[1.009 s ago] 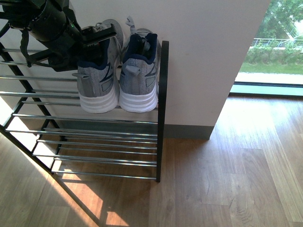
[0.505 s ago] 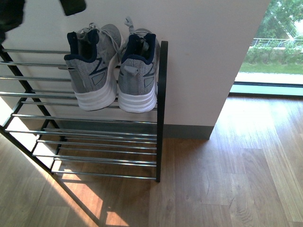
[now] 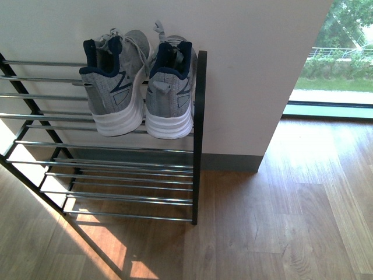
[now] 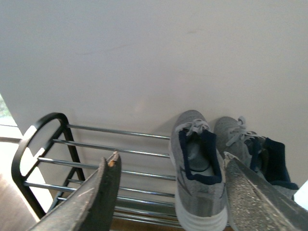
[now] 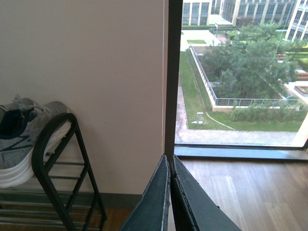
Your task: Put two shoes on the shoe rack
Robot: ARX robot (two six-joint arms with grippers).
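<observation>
My left pincer (image 4: 172,161) is wide open and holds nothing. Ahead of it and lower, both sneakers sit on the upper rods of the shoe rack (image 3: 201,134). The first sneaker (image 3: 113,93) shows between the fingers (image 4: 103,192) in the wrist view, and the second sneaker (image 3: 170,87) is just beside it, against the end post. Their heels point away from the wall. My right pincer (image 5: 169,161) is pressed closed and empty, and the rack is off to its side, well apart. I judge that the placing is done. The next move only needs both arms to go to rest, clear of the heels, because these hang a little over the front rod.
</observation>
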